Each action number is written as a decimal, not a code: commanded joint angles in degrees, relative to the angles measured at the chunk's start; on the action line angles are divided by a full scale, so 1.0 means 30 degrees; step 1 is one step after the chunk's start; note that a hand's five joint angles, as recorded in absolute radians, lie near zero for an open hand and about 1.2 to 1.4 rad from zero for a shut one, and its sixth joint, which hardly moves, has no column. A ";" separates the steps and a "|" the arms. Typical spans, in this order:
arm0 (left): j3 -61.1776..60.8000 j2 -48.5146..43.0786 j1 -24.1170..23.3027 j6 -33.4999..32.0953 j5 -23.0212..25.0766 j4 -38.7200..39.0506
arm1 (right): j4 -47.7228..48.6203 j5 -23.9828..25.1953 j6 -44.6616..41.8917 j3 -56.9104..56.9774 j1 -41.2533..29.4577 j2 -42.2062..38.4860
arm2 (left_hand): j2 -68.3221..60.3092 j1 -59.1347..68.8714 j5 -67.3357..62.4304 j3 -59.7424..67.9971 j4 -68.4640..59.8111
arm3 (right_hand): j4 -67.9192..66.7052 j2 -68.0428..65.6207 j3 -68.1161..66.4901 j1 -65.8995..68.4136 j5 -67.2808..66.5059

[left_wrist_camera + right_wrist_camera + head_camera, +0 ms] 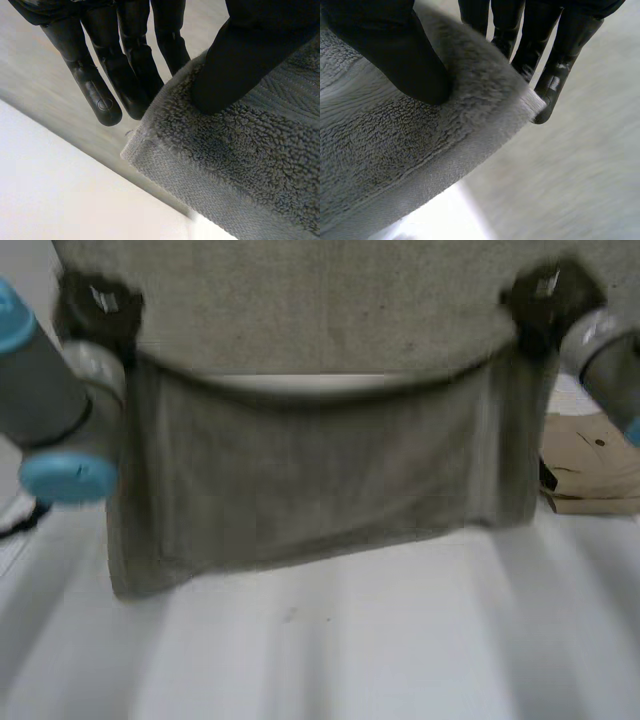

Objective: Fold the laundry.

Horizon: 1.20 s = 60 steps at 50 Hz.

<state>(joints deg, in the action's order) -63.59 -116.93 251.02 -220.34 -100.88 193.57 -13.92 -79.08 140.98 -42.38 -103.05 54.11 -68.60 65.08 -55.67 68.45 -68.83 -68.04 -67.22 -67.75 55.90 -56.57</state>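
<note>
I hold the grey towel (320, 480) up over the table (350, 640), my left hand (97, 306) and right hand (548, 295) each pinching one corner, so that, I think, it hangs flat for folding.

Head view: light is soft & even; white table (350, 640) reads bright w/ broad pale streaks. Grey towel (320, 480) is dim, lower flap darker than upper part, faint shade on table along its bottom edge. Left wrist view: black left hand (102, 102) carries small gloss spots, table bright white by the towel corner. Right wrist view: right hand (552, 90) glints faintly, bright table patch under towel
</note>
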 commanded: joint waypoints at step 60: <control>-2.1253 1.2462 0.0908 -0.4657 0.0549 -0.6811 | -0.8050 0.1543 -1.1688 -1.9417 0.5049 0.8358 | -0.3801 0.4973 -0.4775 0.3851 -0.3724 | -0.3987 -0.4260 -0.4084 0.8032 -0.4477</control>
<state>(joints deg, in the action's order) -124.22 -84.27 254.37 -230.58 -100.49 177.64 -34.94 -74.63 113.89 -95.38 -92.77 76.02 -68.63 65.08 -55.68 68.47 -68.83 -68.07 -67.22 -67.74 55.90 -56.58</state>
